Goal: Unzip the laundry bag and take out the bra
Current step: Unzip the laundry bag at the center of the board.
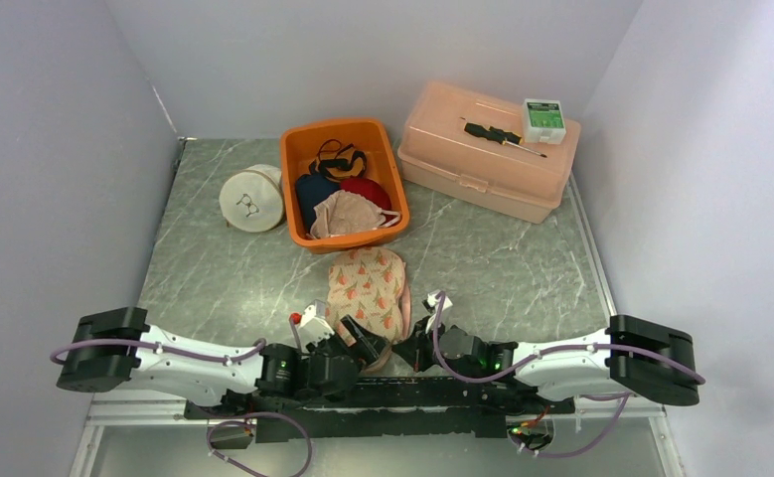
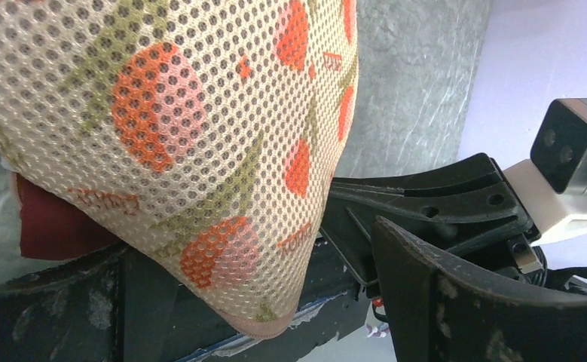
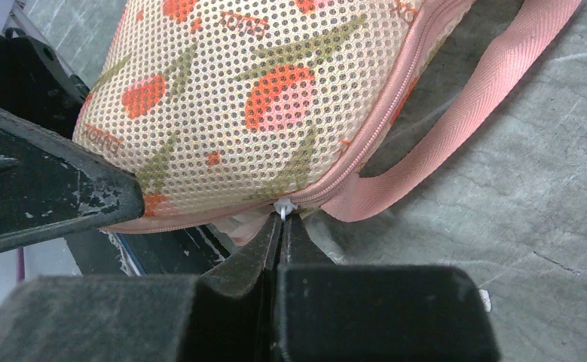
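The mesh laundry bag (image 1: pixel 367 283), cream with orange flowers and a pink zip and strap, lies at the near middle of the table. My right gripper (image 1: pixel 420 338) is at its near right corner. In the right wrist view the right gripper (image 3: pixel 281 222) is shut on the white zipper pull (image 3: pixel 283 207), where the pink strap (image 3: pixel 456 113) meets the bag (image 3: pixel 260 90). My left gripper (image 1: pixel 363 343) is at the bag's near edge. In the left wrist view the left gripper (image 2: pixel 275 332) is open, and the bag's corner (image 2: pixel 200 151) hangs between its jaws. A dark red cloth (image 2: pixel 49 226) shows under the bag. I cannot tell if it is the bra.
An orange bin (image 1: pixel 297 184) with several garments stands behind the bag. A white round container (image 1: pixel 251 199) is to its left. A pink lidded box (image 1: pixel 487 159) at the back right carries a screwdriver (image 1: pixel 502 136) and a small green-and-white box (image 1: pixel 543 119). Walls close in on both sides.
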Robot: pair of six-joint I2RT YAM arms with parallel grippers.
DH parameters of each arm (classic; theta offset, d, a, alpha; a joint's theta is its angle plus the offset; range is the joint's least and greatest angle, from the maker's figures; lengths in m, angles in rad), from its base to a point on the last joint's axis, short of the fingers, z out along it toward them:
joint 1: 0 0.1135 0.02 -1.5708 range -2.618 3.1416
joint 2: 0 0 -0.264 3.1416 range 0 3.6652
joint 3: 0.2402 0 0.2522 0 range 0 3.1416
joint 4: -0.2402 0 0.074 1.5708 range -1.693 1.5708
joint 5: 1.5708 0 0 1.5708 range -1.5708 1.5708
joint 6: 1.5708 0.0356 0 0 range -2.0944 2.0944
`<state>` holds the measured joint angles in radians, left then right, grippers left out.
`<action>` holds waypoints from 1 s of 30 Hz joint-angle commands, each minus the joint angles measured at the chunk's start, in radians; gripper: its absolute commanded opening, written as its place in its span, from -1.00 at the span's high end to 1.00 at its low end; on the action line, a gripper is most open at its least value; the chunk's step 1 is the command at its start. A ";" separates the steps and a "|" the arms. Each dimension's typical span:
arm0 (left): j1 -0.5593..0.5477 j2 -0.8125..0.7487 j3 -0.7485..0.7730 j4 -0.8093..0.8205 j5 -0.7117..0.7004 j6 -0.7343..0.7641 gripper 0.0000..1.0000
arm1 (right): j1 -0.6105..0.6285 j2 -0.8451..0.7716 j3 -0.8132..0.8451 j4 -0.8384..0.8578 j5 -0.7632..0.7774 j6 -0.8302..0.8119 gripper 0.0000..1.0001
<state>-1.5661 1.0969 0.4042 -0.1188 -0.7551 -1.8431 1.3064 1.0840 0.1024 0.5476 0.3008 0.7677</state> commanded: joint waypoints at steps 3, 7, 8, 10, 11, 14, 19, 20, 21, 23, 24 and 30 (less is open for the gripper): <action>-0.044 -0.050 0.087 -0.223 -0.008 -0.132 -0.89 | 0.005 -0.020 -0.003 0.039 0.012 -0.020 1.00; -0.137 -0.120 0.103 -0.392 -0.060 -0.273 -0.89 | 0.004 -0.017 0.003 0.050 0.012 -0.022 1.00; -0.167 -0.116 0.124 -0.427 -0.072 -0.295 -0.89 | 0.004 -0.009 0.009 0.055 0.009 -0.024 1.00; -0.205 -0.085 0.168 -0.479 -0.102 -0.327 -0.89 | 0.005 0.012 0.025 0.068 -0.001 -0.031 1.00; -0.218 -0.063 0.194 -0.500 -0.114 -0.334 -0.89 | 0.005 0.023 0.034 0.077 -0.007 -0.036 1.00; -0.240 0.006 0.244 -0.547 -0.162 -0.387 -0.89 | 0.005 0.061 0.060 0.110 -0.031 -0.053 1.00; -0.244 0.021 0.148 -0.347 -0.227 -0.422 -0.89 | 0.006 0.104 0.062 0.175 -0.085 -0.061 1.00; -0.244 0.023 0.130 -0.317 -0.242 -0.434 -0.89 | 0.008 0.105 0.058 0.189 -0.099 -0.066 1.00; -0.245 0.029 0.121 -0.308 -0.257 -0.459 -0.89 | 0.009 0.102 0.053 0.202 -0.112 -0.071 1.00; -0.244 0.052 0.120 -0.303 -0.287 -0.499 -0.89 | 0.014 0.091 0.039 0.217 -0.129 -0.079 1.00; -0.243 0.062 0.120 -0.299 -0.296 -0.518 -0.89 | 0.014 0.086 0.030 0.223 -0.138 -0.085 1.00; -0.204 0.135 0.093 -0.121 -0.262 -0.485 -0.89 | 0.019 0.072 0.004 0.257 -0.172 -0.109 1.00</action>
<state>-1.7973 1.2022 0.5232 -0.4068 -0.9943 -2.0724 1.3182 1.1717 0.1196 0.7128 0.1612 0.6891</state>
